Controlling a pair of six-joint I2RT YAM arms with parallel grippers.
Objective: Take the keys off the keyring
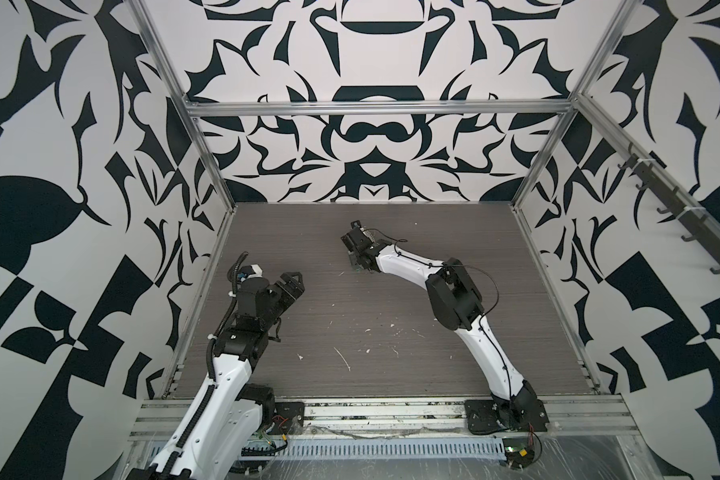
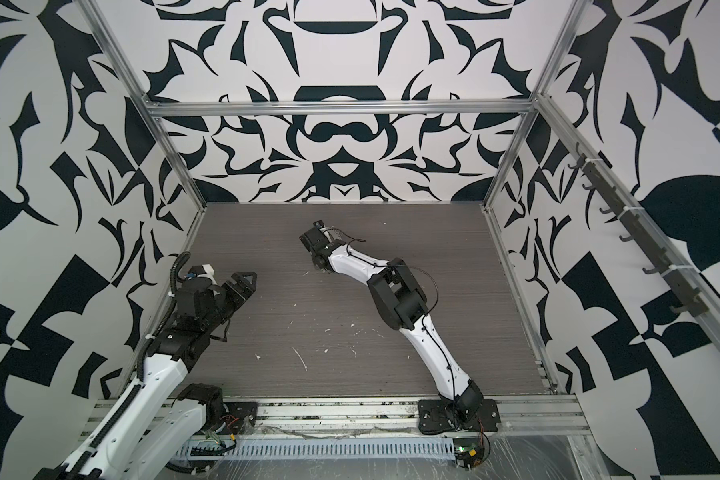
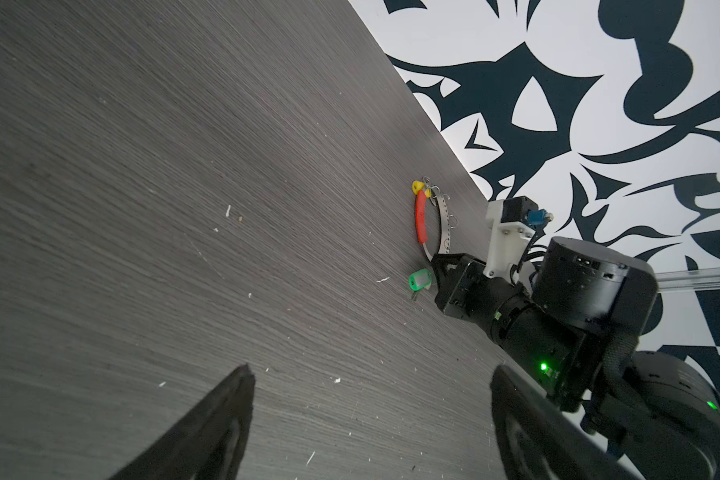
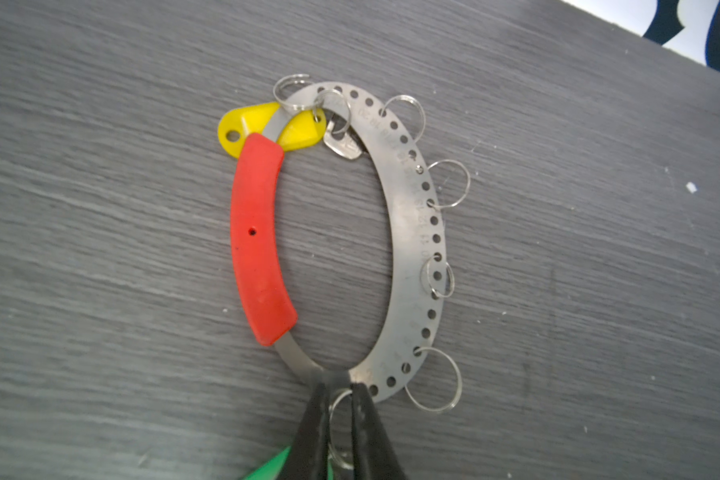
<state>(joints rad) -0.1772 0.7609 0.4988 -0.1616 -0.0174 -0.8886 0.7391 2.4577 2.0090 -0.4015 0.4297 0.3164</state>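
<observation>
The keyring (image 4: 416, 216) is a flat perforated metal hoop lying on the grey table, with a red sleeve (image 4: 256, 237) along one arc and several small split rings. A yellow tag (image 4: 242, 124) and a silvery key (image 4: 344, 145) hang at its far end. My right gripper (image 4: 338, 386) is closing on a small split ring (image 4: 334, 411) at the hoop's near end, beside a green tag (image 4: 271, 467). In the left wrist view the keyring (image 3: 444, 220) and the green tag (image 3: 418, 279) lie off by the right gripper (image 3: 435, 259). My left gripper (image 3: 371, 370) is open, empty and well apart.
White paint flecks (image 1: 344, 357) dot the table's front half. In both top views the right wrist (image 1: 360, 249) covers the keyring. The left gripper (image 1: 296, 282) hovers near the left wall. Patterned walls with aluminium rails (image 1: 208, 174) enclose the table, with a hook rack (image 1: 682, 216) on the right.
</observation>
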